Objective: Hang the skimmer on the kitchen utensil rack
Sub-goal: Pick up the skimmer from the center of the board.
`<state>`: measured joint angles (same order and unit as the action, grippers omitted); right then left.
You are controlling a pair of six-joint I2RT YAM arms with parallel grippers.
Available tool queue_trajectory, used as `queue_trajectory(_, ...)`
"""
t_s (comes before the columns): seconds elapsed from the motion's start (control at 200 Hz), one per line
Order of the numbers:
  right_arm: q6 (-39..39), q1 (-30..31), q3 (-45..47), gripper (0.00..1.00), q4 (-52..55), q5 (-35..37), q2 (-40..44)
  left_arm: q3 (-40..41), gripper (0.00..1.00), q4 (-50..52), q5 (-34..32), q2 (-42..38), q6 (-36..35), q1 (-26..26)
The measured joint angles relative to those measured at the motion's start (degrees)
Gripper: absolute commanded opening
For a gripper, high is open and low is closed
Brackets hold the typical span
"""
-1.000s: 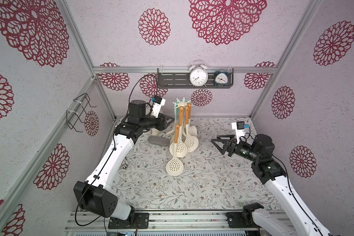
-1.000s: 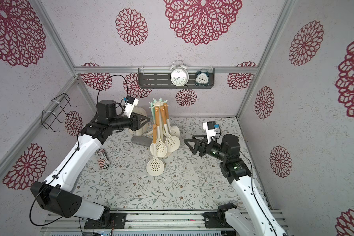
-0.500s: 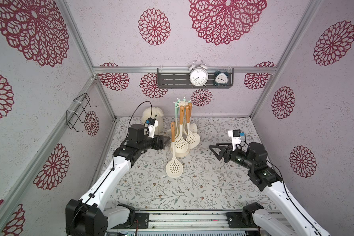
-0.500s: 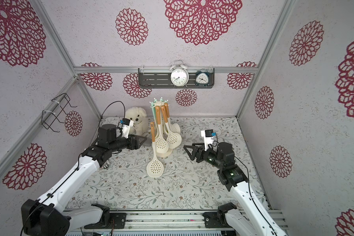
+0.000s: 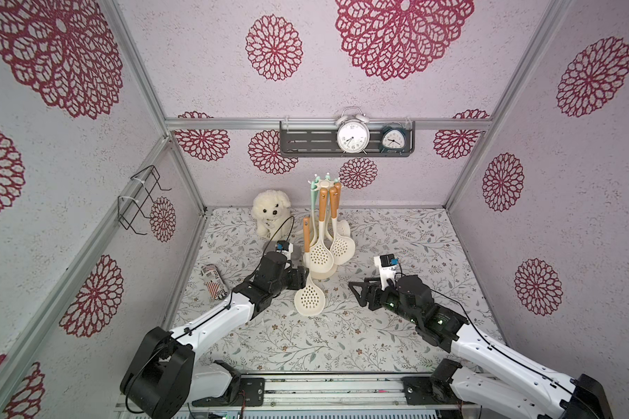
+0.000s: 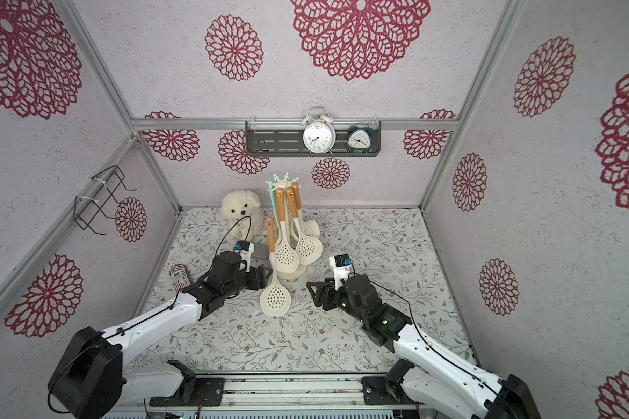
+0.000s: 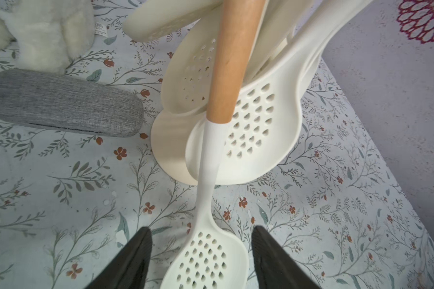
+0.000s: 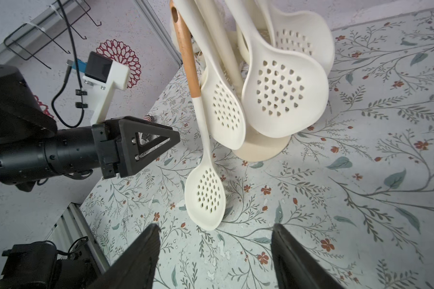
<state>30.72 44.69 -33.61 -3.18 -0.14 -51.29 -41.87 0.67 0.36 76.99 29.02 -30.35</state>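
Skimmer (image 5: pixel 308 299) is not on a hook. It stands propped, perforated head down on the floral tabletop (image 5: pixel 345 337), with the wooden handle leaning up against the kitchen utensil rack (image 8: pixel 261 149). The handle tip is well below the crown of hooks (image 5: pixel 323 182), and the head lies just in front of the rack's round base. Other hung skimmers (image 5: pixel 342 246) dangle from the crown, bowls low over the base.

Left gripper (image 5: pixel 301 274) is low, level with the propped skimmer's neck. In the left wrist view the jaws are apart, one finger (image 7: pixel 135 257) on each side of the skimmer head. A gap shows on one side; the other side is too close to tell if it touches. No clamp seen.

Right gripper (image 5: pixel 356 294) is well above the tabletop on the far side of the skimmer, near it but apart, pointing toward it. Jaws apart, empty.

Also present:
- white plush dog (image 5: pixel 271 214) near the back wall
- grey glasses case (image 7: pixel 60 102) just beside the rack base
- striped can (image 5: pixel 214 286) lying near the left wall
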Motion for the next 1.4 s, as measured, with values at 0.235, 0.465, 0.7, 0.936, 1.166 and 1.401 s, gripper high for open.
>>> queue_trajectory(0.235,0.46,0.0,0.0,0.72,0.04,1.49,1.73,-5.64,0.6,-2.21,-5.55,8.13,-0.04,-1.09)
queue_trajectory(0.465,1.05,0.0,0.66,0.71,0.57,1.7,4.74,-9.92,0.5,-2.58,-8.83,12.46,-0.9,-1.14)
queue_trajectory(0.7,1.49,0.0,0.68,0.71,1.62,2.08,6.43,-10.99,0.22,-2.78,-9.09,14.27,-1.42,-1.29)
queue_trajectory(0.936,1.49,0.0,1.22,0.7,2.82,3.5,8.13,-10.19,0.14,-0.9,-10.58,11.37,-1.33,-1.75)
queue_trajectory(1.166,0.9,-0.07,1.29,0.71,4.13,5.16,10.25,-6.88,0.0,5.31,-13.42,-2.97,-2.73,-1.9)
queue_trajectory(1.401,-4.13,-2.05,-8.02,0.77,7.17,-2.62,6.05,-8.09,0.0,14.88,-1.55,-19.28,-8.09,0.24)
